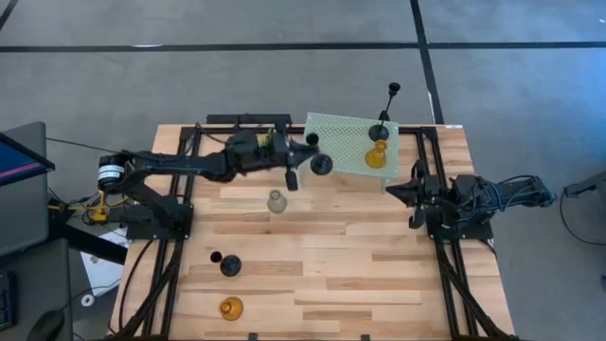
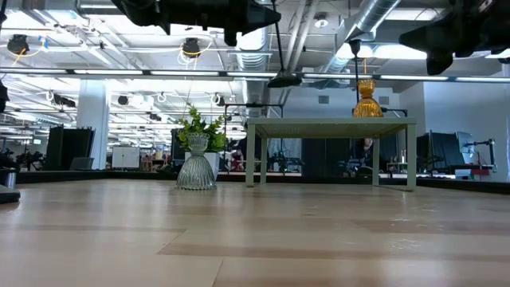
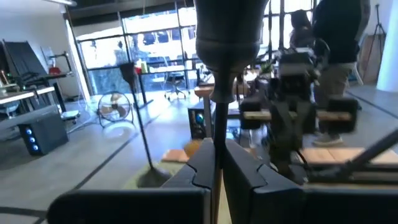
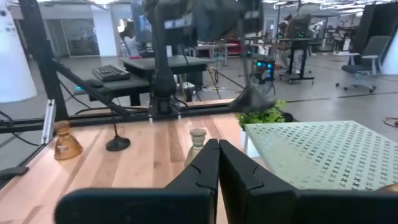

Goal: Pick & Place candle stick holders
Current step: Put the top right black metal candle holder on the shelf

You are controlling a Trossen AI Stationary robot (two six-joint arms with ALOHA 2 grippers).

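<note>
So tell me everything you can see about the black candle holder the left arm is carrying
The black candle holder is matte and dark, with a thin stem, a small cup and a round base. The left end effector is shut on its stem and holds it in the air, roughly upright, beside the pale green mesh stand. Nothing else touches it.

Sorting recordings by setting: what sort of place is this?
Likely an open robotics lab or workshop: exposed ceiling ducts, workbenches with computer gear beyond the wooden table, bare concrete floor.

Amber holder (image 1: 377, 156) on pale green mesh stand (image 1: 343, 138); black holders (image 1: 230, 266).
</note>
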